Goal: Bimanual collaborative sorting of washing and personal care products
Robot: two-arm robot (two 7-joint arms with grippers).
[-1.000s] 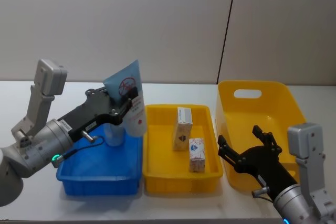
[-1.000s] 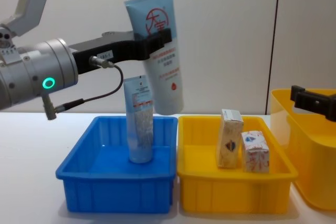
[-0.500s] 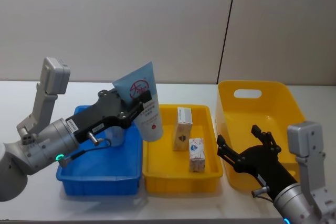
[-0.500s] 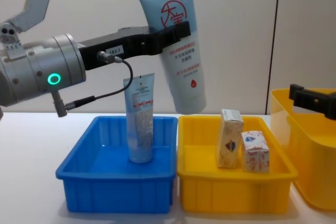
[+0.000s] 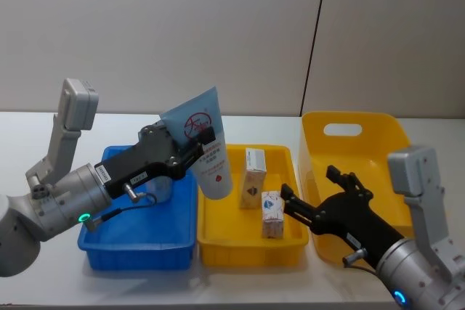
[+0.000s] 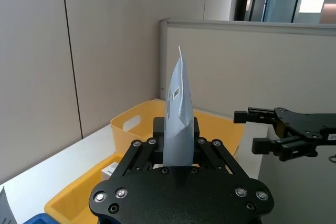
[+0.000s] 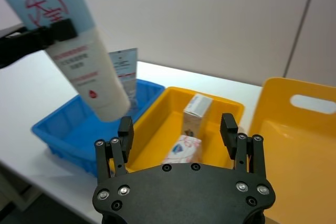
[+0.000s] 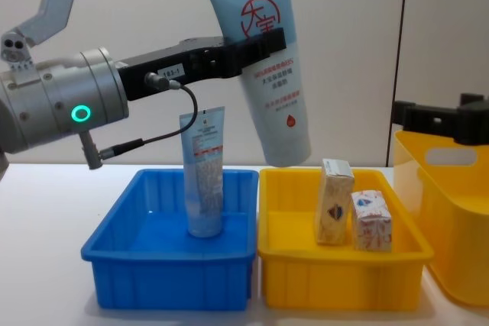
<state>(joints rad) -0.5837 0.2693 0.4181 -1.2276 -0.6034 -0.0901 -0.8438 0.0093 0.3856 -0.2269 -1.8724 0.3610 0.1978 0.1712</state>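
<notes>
**Four Cameras, One Tray Row**

Head: high, angled down onto tabletop (image 5: 254, 128). Chest: low, level, side-on, close. Wrists: just behind left hand (image 6: 177, 129) and right hand (image 7: 177, 127), facing outward. Shared by all: shallow yellow tray (image 5: 251, 252), near 6 o'clock from head.

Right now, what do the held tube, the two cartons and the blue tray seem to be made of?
Tube in the left pincer: likely soft plastic, satin sheen, flat crimped end. Taller carton and shorter carton: printed cardboard, matte, sharp folded edges. Blue tray: probably rigid moulded plastic, glossy. Right pincer hovers open near the yellow tray.
</notes>
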